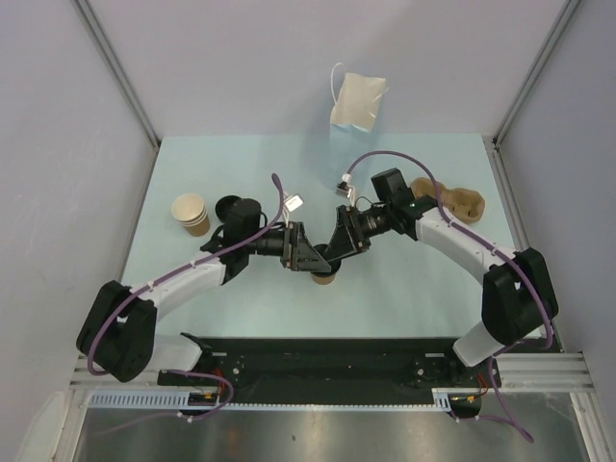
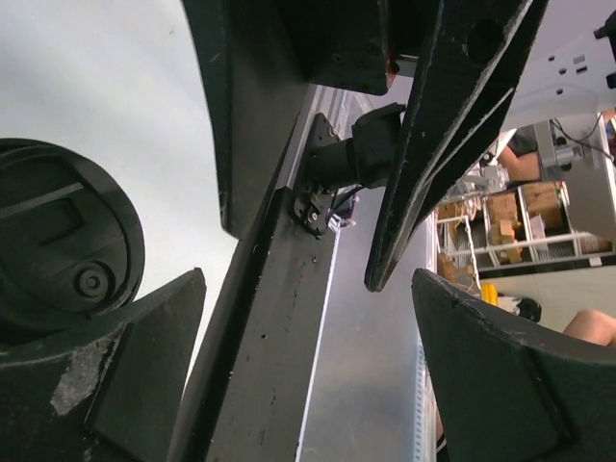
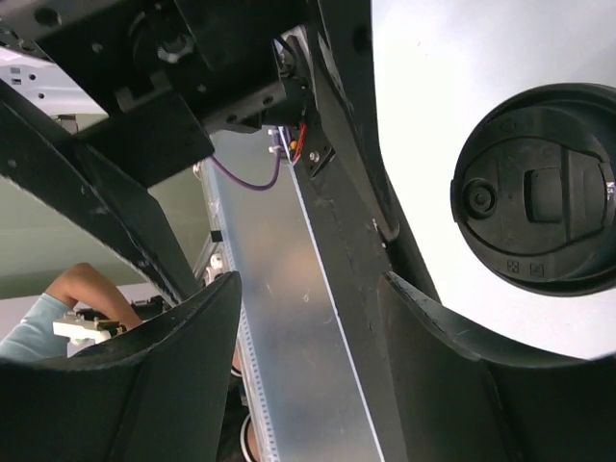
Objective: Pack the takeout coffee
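pale mint flat table (image 1: 404,298): one, smooth
clear plastic bag (image 1: 358,101) with a beige part: one, far edge
left gripper (image 2: 308,279): jaws spread wide, empty
right gripper (image 3: 313,279): jaws parted, empty
takeout coffee (image 3: 534,188): one kraft-brown paper cup, round black plastic lid, smack mid-table, right by both grippers

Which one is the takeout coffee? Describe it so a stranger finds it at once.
Start at the middle of the pale green table, where the left gripper and right gripper nearly meet. Just beneath them stands the takeout coffee, a small brown paper cup. Unlike the stack of open cups at the table's left, it wears a round black lid.
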